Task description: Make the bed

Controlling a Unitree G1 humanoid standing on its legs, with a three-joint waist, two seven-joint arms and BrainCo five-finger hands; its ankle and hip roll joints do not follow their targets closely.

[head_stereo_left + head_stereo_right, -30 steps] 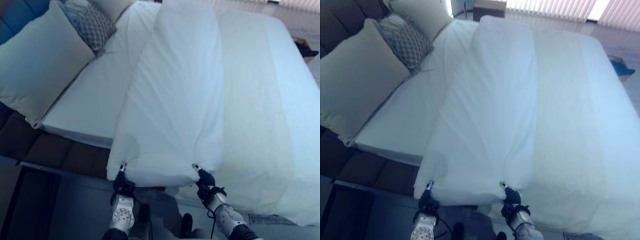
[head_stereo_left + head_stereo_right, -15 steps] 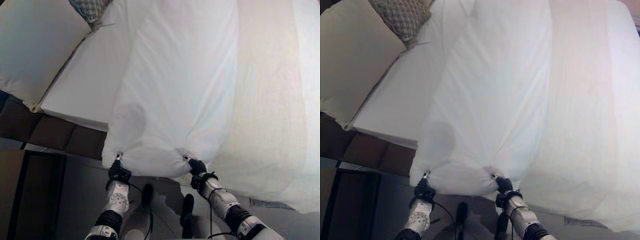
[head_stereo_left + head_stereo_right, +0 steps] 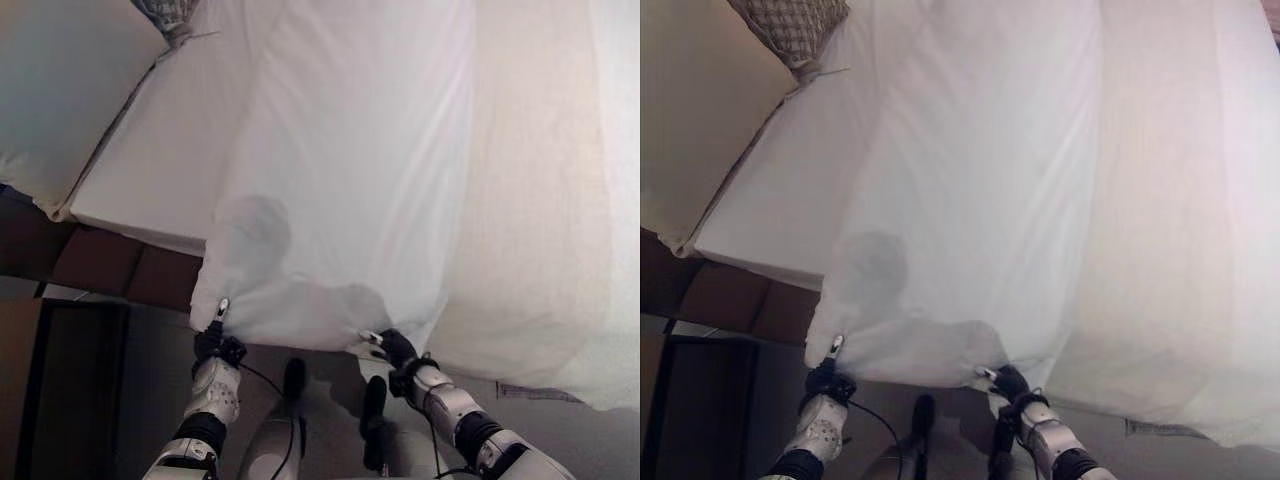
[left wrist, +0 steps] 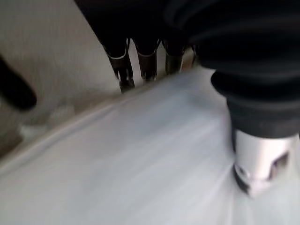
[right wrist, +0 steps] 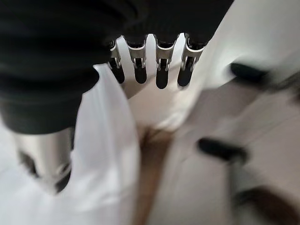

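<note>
both robot hands, left robot hand (image 3: 214,345) and right robot hand (image 3: 392,349), release the white duvet (image 3: 350,170) at its near edge, likely to spread it flat over the bed (image 3: 160,170).

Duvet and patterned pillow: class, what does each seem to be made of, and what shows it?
Duvet: thin white woven cloth, matte; it creases into soft folds. Patterned pillow: seemingly a coarser textured fabric, grey lattice pattern; exact fibre unclear.

Dark padded headboard (image 3: 100,270), grey floor (image 3: 150,340)
</note>
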